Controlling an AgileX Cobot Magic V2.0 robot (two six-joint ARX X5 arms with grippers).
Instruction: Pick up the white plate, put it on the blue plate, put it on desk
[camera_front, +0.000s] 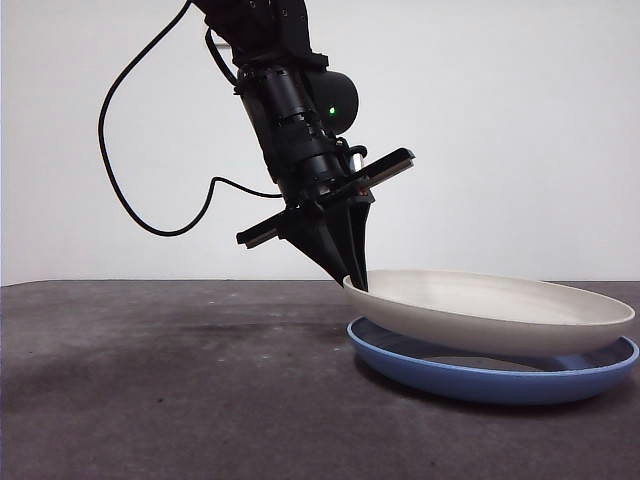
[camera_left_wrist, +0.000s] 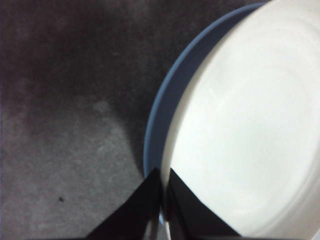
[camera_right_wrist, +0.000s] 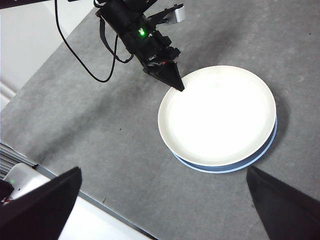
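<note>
The white plate (camera_front: 490, 308) lies over the blue plate (camera_front: 480, 378) on the desk (camera_front: 150, 380), at the right in the front view. It is slightly tilted, its gripped edge a little higher than the far edge. My left gripper (camera_front: 356, 280) is shut on the white plate's near-left rim, coming down at a slant. In the left wrist view the gripper (camera_left_wrist: 162, 192) pinches the white plate (camera_left_wrist: 245, 125), with the blue plate (camera_left_wrist: 165, 110) showing as a crescent beneath. My right gripper (camera_right_wrist: 162, 172) is open and empty, high above both plates (camera_right_wrist: 217, 115).
The left arm's black cable (camera_front: 130, 190) hangs in a loop to the left of the arm. The desk's edge (camera_right_wrist: 75, 185) and a white base beyond it show in the right wrist view.
</note>
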